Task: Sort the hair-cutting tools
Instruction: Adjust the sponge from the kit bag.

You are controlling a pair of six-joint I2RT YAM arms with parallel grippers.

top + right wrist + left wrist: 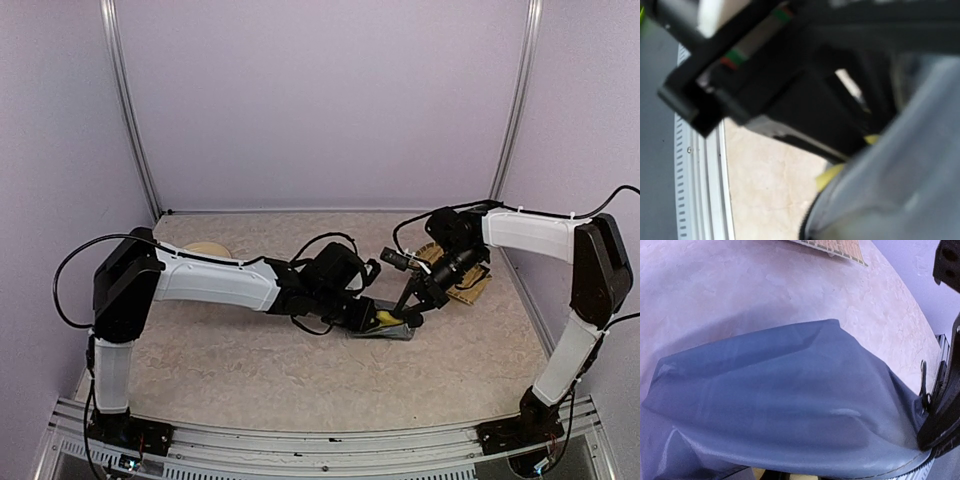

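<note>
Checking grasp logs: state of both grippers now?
Left gripper: at the grey pouch, jaws hidden; cannot tell.
Right gripper: at the pouch, view blurred; cannot tell.

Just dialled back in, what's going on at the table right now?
Both arms meet mid-table at the grey zip pouch. The left gripper is at its left end and the right gripper at its right, though their grip is unclear. Something yellow shows at the pouch's opening. No hair-cutting tools are visible.
</note>
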